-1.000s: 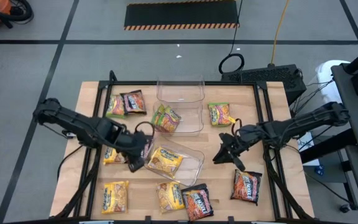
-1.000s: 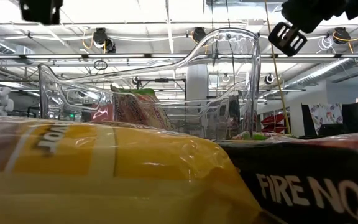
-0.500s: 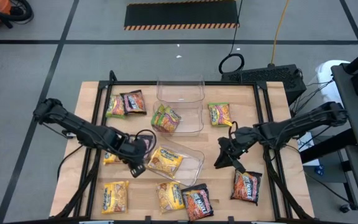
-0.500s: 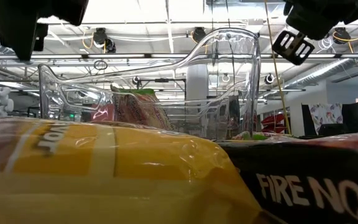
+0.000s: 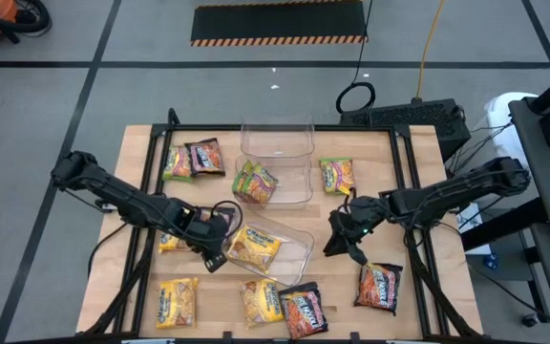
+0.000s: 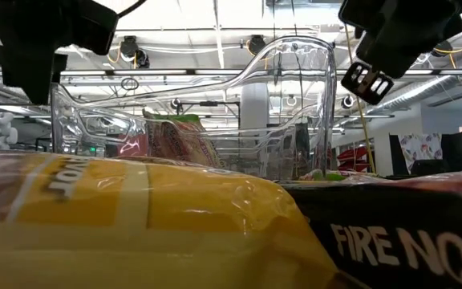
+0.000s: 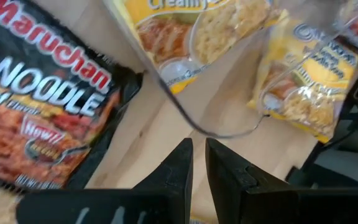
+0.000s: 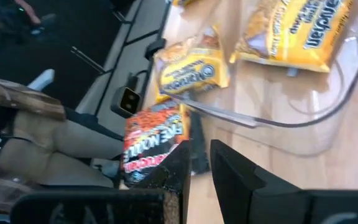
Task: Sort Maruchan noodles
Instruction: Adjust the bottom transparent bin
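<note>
On the glossy dark red-and-black noodle packet [image 7: 39,106] at the left of the left wrist view we read "Maruchan", "NOODLE" and "New!". On the yellow packet [image 7: 191,31] at top centre we read "Creamy". In the low view, the dark packet [image 6: 399,241] at lower right shows "FIRE NOO".

Pale wood surface [image 5: 418,306] with yellow-orange packets [image 5: 177,302], green-yellow packets [image 5: 338,175] and black-and-red packets [image 5: 379,286]. Clear bins [image 5: 277,137]. Black arms [image 5: 113,191]. A black and orange striped strip [image 5: 278,21] on the grey floor [image 5: 46,105].
</note>
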Available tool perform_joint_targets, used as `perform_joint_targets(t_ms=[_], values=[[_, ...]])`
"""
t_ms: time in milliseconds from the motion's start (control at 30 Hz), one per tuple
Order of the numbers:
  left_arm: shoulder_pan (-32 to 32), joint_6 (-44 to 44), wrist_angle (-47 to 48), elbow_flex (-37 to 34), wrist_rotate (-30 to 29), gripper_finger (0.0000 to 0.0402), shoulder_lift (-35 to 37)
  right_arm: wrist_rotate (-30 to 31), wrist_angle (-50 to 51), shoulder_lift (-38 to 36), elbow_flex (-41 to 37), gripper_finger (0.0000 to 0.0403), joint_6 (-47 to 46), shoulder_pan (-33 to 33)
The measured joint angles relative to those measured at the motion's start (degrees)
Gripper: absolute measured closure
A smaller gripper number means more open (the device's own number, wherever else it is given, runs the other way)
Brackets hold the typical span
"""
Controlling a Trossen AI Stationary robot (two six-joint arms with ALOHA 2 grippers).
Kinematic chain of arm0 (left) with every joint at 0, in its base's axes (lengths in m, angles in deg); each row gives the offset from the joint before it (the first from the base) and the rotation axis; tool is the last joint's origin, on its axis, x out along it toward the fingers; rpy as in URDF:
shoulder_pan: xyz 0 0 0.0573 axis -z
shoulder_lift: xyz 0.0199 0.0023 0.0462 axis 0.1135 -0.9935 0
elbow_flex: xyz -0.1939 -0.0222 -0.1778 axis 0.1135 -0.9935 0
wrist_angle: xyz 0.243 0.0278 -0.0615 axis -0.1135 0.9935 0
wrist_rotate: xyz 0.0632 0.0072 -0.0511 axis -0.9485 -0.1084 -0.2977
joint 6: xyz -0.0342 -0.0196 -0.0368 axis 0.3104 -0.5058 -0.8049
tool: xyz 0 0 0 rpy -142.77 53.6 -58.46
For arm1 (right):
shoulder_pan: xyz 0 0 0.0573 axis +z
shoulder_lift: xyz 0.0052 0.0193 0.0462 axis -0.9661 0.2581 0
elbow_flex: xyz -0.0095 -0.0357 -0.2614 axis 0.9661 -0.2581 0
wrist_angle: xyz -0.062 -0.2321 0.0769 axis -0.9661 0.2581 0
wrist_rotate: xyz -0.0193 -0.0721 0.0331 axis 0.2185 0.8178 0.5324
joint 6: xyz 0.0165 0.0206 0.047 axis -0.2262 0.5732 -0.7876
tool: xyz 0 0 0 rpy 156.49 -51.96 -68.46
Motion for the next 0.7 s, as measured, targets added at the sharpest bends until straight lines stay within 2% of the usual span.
perform_joint_targets(t_ms=[267, 700], values=[[-1.0, 0.0, -3.7, -2.6, -0.1, 0.0353, 0.0, -0.1, -2.4, 5.4, 0.0, 0.0349, 0.4, -0.7], [-1.0, 0.9, -4.6, -2.6, -0.1, 0.0353, 0.0, -6.0, -14.2, 12.0, 0.0, 0.0349, -0.3, -0.7]])
